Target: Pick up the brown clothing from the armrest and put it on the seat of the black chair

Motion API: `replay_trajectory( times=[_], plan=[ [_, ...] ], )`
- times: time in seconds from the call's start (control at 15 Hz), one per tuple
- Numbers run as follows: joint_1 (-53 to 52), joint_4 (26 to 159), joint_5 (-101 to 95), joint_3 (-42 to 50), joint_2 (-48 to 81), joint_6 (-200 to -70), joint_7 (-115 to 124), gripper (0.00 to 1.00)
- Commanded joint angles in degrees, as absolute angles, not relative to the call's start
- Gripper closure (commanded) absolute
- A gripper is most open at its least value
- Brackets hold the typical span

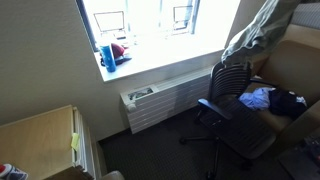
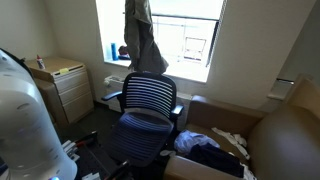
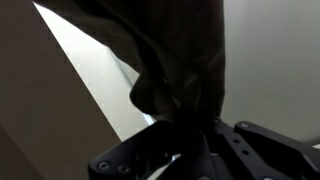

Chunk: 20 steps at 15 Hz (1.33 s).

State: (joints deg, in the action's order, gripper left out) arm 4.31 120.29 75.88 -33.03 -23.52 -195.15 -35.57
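Note:
The brown clothing (image 1: 256, 30) hangs in the air above the black chair (image 1: 232, 98), and it also shows in an exterior view (image 2: 143, 42) dangling over the chair's striped backrest (image 2: 148, 96). In the wrist view my gripper (image 3: 196, 132) is shut on a bunched fold of the dark cloth (image 3: 175, 60), which fills the upper picture. The chair's seat (image 2: 140, 134) is bare below the hanging cloth. The gripper itself is at or past the top edge in both exterior views.
A tan armchair (image 2: 285, 135) beside the chair holds blue and dark clothes (image 1: 272, 99). A wall heater (image 1: 160, 100) runs under the window, whose sill holds blue and red items (image 1: 112, 52). A wooden cabinet (image 2: 62, 82) stands by the wall. The white robot base (image 2: 25, 120) is near.

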Motion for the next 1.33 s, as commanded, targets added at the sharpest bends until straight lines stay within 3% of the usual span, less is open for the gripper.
replay_trajectory(
  times=[0.0,0.33,0.4,0.53,0.8,1.0,1.27],
  plan=[
    [10.63,126.61,80.99,-30.33,-31.72,-179.22,-31.17,0.99],
    [13.26,125.55,58.07,-22.06,-32.65,-155.47,-5.46,0.99],
    [6.57,125.36,53.72,-17.02,-30.17,-154.51,-2.90,0.99],
    [-0.25,127.53,55.17,-13.83,-27.76,-153.65,-3.52,0.99],
    [-10.10,132.57,76.74,-10.37,-21.71,-153.16,-18.12,0.99],
    [-11.73,134.47,88.34,-9.21,-14.59,-147.38,-26.50,0.99],
    [-8.82,135.33,82.99,-9.41,-5.82,-144.34,-18.15,0.99]
  ],
)
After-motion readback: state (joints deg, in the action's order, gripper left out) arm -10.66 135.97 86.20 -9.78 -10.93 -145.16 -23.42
